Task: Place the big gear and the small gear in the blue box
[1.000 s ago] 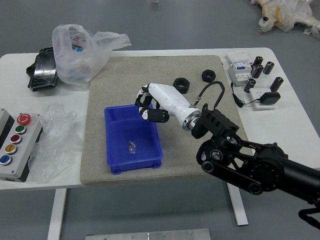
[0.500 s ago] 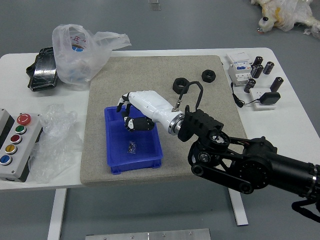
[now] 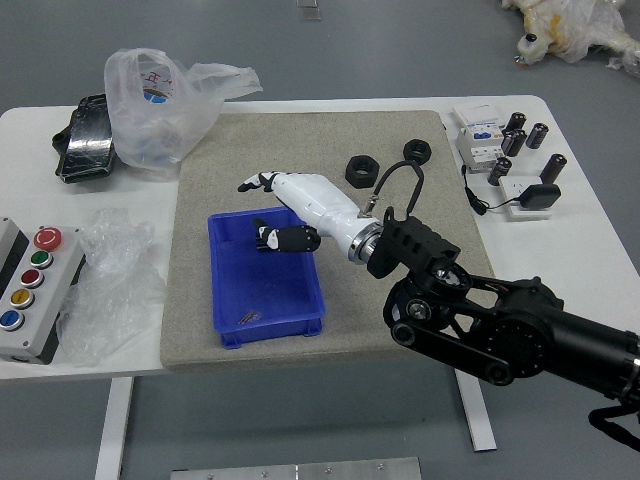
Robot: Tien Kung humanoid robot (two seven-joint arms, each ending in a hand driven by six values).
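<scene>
Right hand [image 3: 318, 205] above blue box [image 3: 268, 333], fingers apart, seemingly empty. Near black ring [image 3: 366, 182] and far black ring [image 3: 418, 161], likely nuts, lie outside; both placements probably remain.

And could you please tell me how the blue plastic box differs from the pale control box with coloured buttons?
The blue plastic box is open on top, while the pale control box is closed, with round buttons. The box rests on the grey mat; the control box sits directly on the white table. Both are on the robot's left.
</scene>
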